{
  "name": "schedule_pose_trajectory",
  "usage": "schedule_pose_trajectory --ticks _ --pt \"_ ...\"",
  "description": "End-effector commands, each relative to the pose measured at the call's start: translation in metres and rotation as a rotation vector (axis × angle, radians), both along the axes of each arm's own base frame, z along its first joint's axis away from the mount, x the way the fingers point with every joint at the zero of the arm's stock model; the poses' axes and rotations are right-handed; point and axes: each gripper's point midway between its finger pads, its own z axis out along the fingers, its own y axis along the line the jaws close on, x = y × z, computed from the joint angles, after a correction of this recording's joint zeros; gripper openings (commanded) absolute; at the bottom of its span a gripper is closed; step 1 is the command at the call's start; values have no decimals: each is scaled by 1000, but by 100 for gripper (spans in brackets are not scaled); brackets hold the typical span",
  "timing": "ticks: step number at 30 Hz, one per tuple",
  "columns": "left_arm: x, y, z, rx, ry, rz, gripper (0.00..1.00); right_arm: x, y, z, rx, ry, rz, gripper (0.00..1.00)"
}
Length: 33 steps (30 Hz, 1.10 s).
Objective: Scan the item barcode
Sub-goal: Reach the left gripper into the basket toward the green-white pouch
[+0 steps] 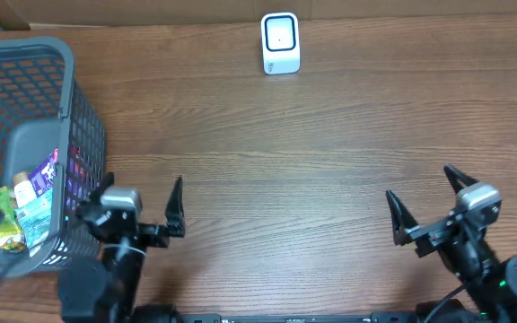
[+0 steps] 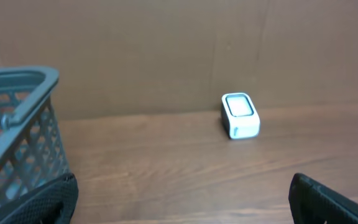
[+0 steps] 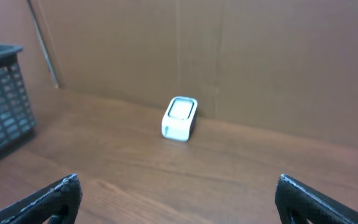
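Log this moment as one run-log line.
stage: not started | left gripper: open, empty, beside basket | right gripper: open, empty | packets: in basket | scanner: far edge, untouched

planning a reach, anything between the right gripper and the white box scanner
Nothing: only bare brown wooden tabletop lies between the right gripper and the small white box-shaped scanner, clearest in the overhead view.

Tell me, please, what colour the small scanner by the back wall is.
The scanner is white with a blue-rimmed window, clearest in the left wrist view.
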Motion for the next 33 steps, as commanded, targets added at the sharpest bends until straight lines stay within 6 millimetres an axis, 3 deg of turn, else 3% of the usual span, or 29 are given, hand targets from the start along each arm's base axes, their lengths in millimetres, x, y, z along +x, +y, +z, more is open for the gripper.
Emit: schedule_pose_trajectory --ticks 1,7,11,13,15,22,24,27,31,33 --pt "7 -7 36 -14 26 -43 100 3 8 33 -3 39 45 100" --pt "26 -8 79 -16 233 -51 100 17 11 59 -24 229 48 100" --pt "34 -8 98 -24 371 -57 100 24 12 66 -39 362 48 100" --pt "35 -19 106 -54 411 -113 100 28 12 68 -46 425 47 100" --pt "34 -31 107 -87 463 -183 99 34 13 68 -52 474 46 100" --pt "54 -38 94 -122 523 -219 100 51 22 47 -19 595 69 100" --pt "61 -21 92 -149 530 -109 98 56 23 40 -20 626 73 100" --pt "60 28 83 -289 558 227 95 62 24 32 -24 661 72 100" --pt "17 112 60 -553 571 819 89 68 25 22 -28 703 70 100" --pt "1 136 53 -621 565 959 90 71 25 17 -30 720 70 100"
